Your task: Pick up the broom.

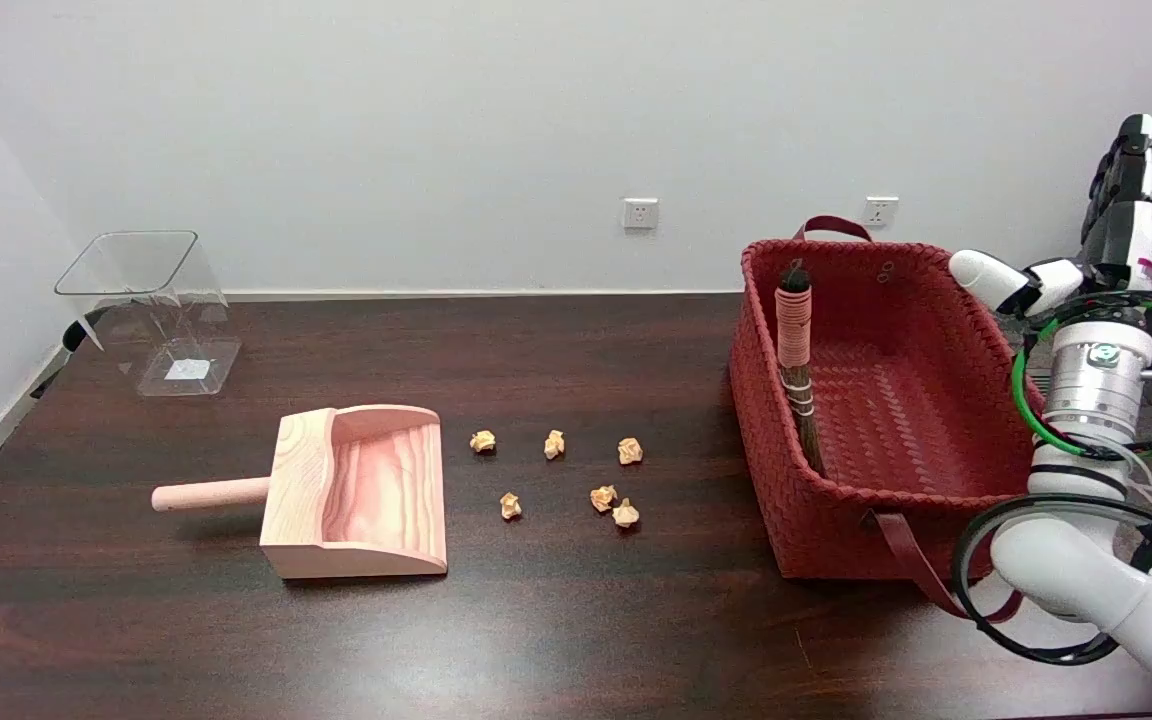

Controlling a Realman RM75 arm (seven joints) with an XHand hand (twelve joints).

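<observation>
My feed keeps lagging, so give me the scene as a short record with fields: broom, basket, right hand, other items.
broom: leaning in the red basket against its left wall, handle up
basket: red woven, on the table's right side
right hand: raised beside the basket's far right corner, holding nothing; finger pose unclear
dustpan: wooden, left of centre
paper scraps: six, between dustpan and basket
clear bin: far left

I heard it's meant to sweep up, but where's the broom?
In the head view, the broom stands inside the red woven basket on the table's right side, leaning against the basket's left wall, handle end up.
</observation>
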